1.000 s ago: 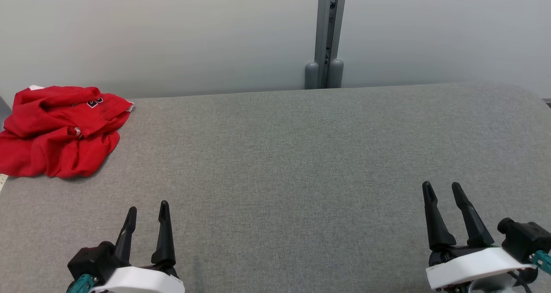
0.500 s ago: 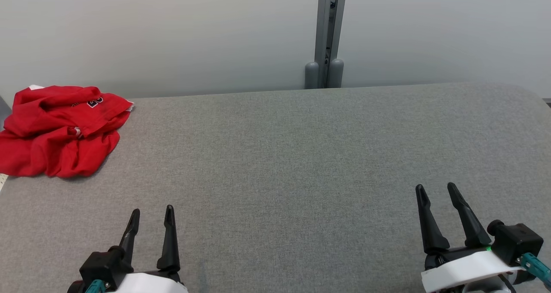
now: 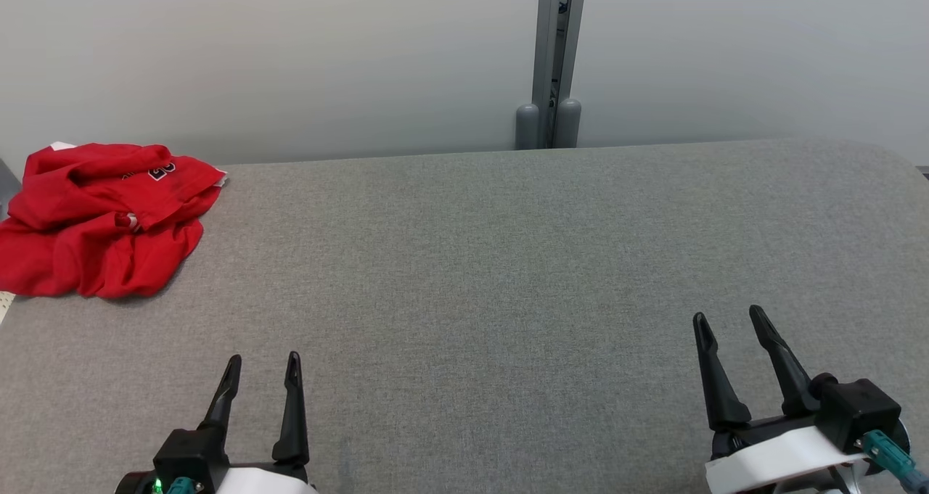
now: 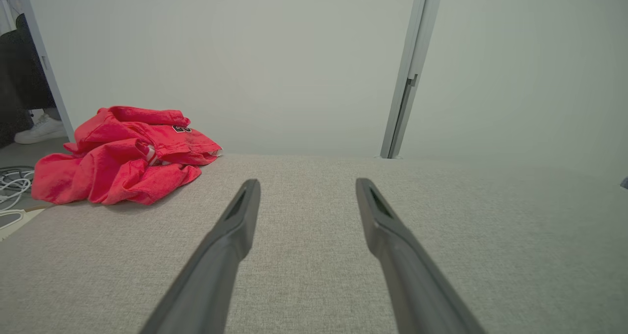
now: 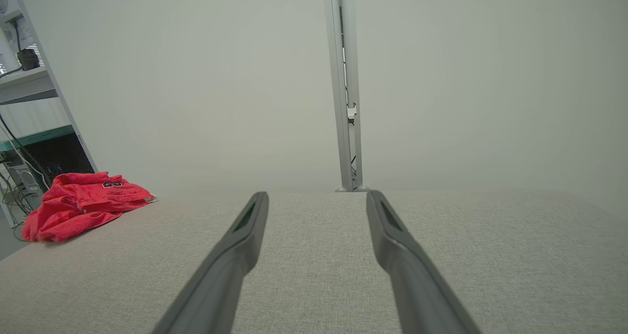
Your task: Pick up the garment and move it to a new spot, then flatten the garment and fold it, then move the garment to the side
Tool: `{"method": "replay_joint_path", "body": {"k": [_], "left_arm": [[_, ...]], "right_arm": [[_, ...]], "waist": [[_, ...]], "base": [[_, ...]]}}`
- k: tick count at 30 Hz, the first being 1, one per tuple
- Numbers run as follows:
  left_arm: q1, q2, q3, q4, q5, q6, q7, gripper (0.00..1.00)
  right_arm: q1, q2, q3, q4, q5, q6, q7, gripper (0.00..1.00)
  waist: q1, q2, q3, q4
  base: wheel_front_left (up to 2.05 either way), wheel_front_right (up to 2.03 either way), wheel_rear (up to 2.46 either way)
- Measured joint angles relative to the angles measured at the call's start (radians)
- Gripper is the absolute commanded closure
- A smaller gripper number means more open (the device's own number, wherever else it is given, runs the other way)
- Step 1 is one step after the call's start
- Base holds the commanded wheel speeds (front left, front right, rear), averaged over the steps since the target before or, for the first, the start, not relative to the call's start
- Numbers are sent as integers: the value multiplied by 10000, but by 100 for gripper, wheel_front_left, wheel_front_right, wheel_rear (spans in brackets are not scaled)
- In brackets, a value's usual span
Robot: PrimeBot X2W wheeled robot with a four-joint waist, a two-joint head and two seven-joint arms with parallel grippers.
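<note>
Garment, crumpled red heap, long axis unclear

The grey cloth-covered table has a rounded far right corner. Behind its far edge stands a pale wall. An upright grey post splits the wall near the middle of that edge, with two rounded grey caps at its foot. Beyond the left edge are white cables on the floor, a white shoe and a shelf with dark wires by it.
</note>
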Motion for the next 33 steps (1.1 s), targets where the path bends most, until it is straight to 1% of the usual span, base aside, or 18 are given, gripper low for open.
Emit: {"method": "replay_joint_path", "body": {"k": [6, 26, 33], "left_arm": [[14, 2, -23, 73, 297, 44, -73, 0], [14, 4, -23, 148, 309, 100, -94, 0], [-13, 4, -61, 192, 343, 82, -96, 0]], "right_arm": [[-31, -4, 10, -15, -330, 0, -82, 0], [-31, -8, -40, -44, -299, 2, -84, 0], [-27, -13, -121, -121, -301, 2, -84, 0]], "waist": [[0, 0, 12, 7], [0, 0, 55, 57], [0, 0, 77, 245]], "base": [[0, 0, 0], [0, 0, 0], [0, 0, 0]]}}
